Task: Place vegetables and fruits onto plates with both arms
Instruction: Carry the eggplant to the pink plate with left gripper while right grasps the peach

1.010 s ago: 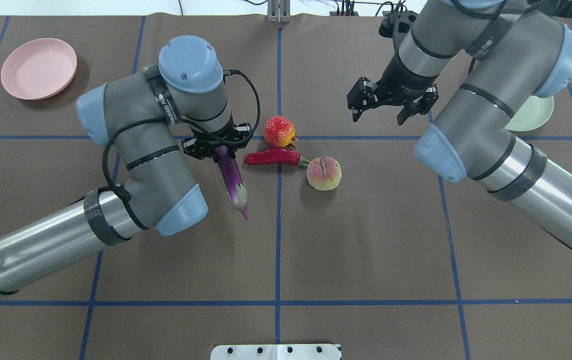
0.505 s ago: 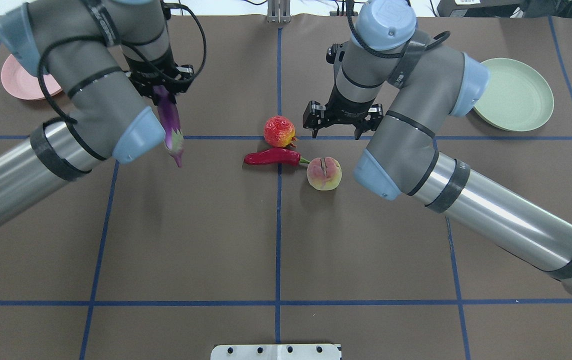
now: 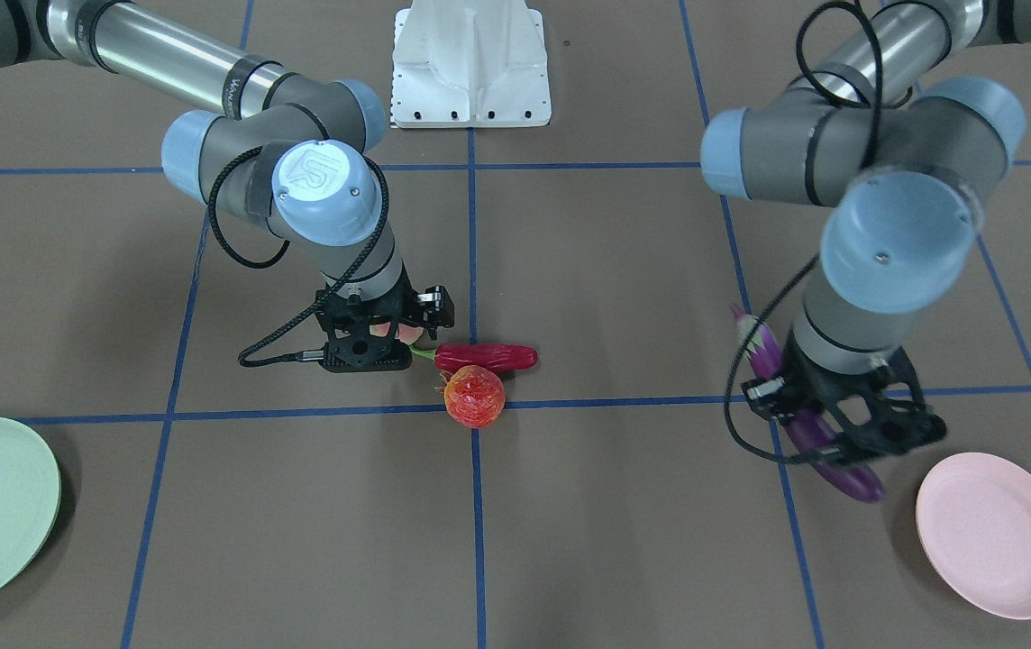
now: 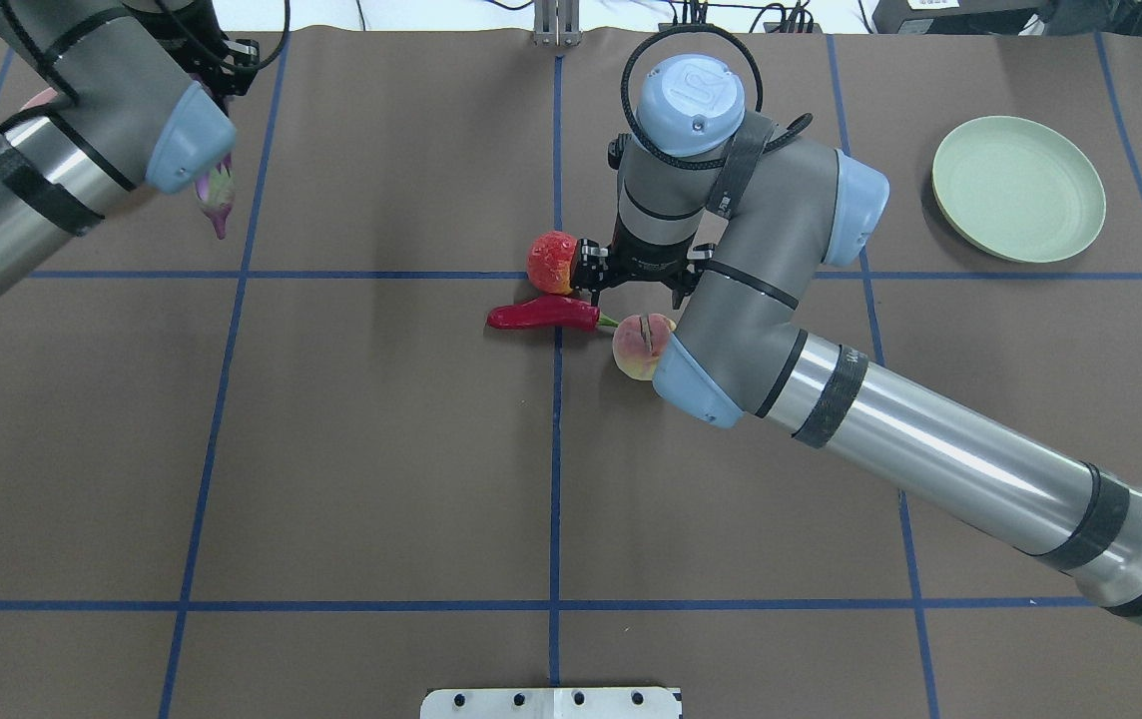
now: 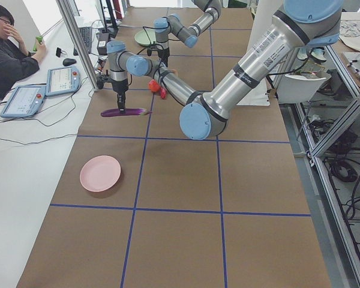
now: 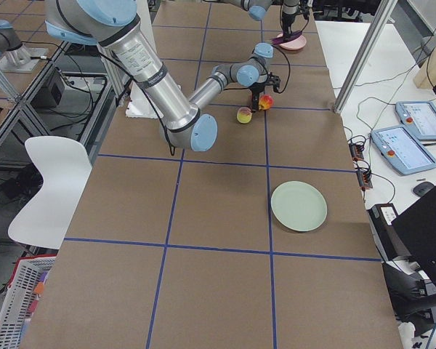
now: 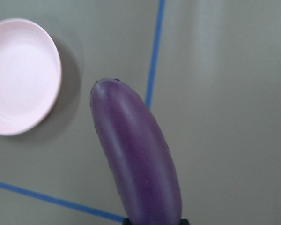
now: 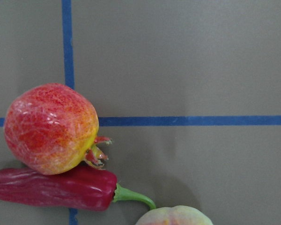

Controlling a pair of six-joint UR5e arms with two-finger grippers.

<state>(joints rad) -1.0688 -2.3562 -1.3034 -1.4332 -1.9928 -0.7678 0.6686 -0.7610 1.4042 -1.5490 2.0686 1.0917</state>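
Carries the eggplant (image 3: pixel 851 480), clamped between the fingers of the left gripper (image 3: pixel 831 437), up off the table (image 4: pixel 381 449) and well away from the chili pepper (image 4: pixel 541 315), to just beside the pink plate (image 3: pixel 998 532), blunt end ahead of the fingers. Brings the right gripper (image 4: pixel 636 290) from high near the green plate (image 4: pixel 1020 190) down low over the peach (image 4: pixel 636 348), fingers spread, pomegranate (image 4: pixel 551 262) just outside one finger. Uncovers that plate's whole rim.

Eggplant (image 7: pixel 138 159) aloft beside pink plate (image 3: pixel 995 534); chili (image 4: pixel 543 316), pomegranate (image 4: pixel 553 262), peach (image 4: pixel 636 345) clustered centrally; green plate (image 4: pixel 1018 188) apart
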